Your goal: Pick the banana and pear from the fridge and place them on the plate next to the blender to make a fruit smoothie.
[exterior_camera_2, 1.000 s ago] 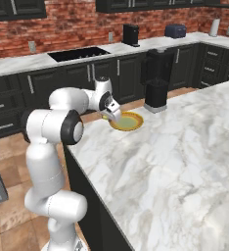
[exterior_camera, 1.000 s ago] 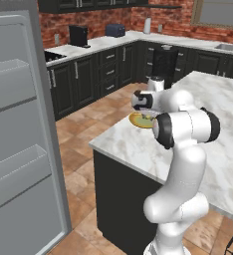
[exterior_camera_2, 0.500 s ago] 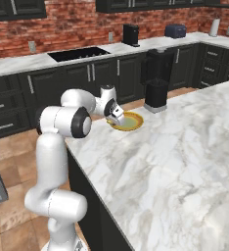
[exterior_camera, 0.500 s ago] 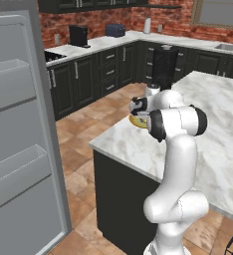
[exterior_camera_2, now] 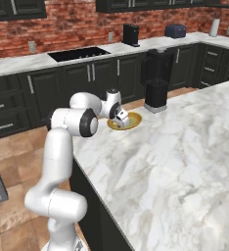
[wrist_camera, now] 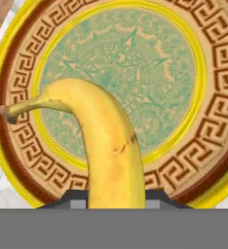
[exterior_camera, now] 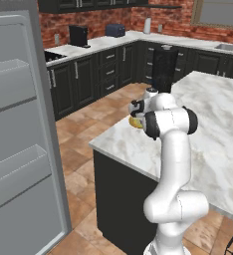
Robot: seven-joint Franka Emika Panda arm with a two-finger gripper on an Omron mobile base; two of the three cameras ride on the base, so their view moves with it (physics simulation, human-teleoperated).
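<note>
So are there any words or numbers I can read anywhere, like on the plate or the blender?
None: no words, brands or numbers can be read in these pictures.
The plate carries only patterns: a ring of angular key shapes and a faint star-like design in its middle, no letters.
The banana in the tool has small brown specks, no sticker.
The blender is plain black, with no label visible.

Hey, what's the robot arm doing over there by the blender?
The white arm is holding a banana in its gripper, right over the yellow plate on the marble island counter, beside the black blender. In the hand view the banana fills the space above the plate's patterned middle. The pictures don't settle whether it touches the plate yet. It looks about ready to be set down.
</note>
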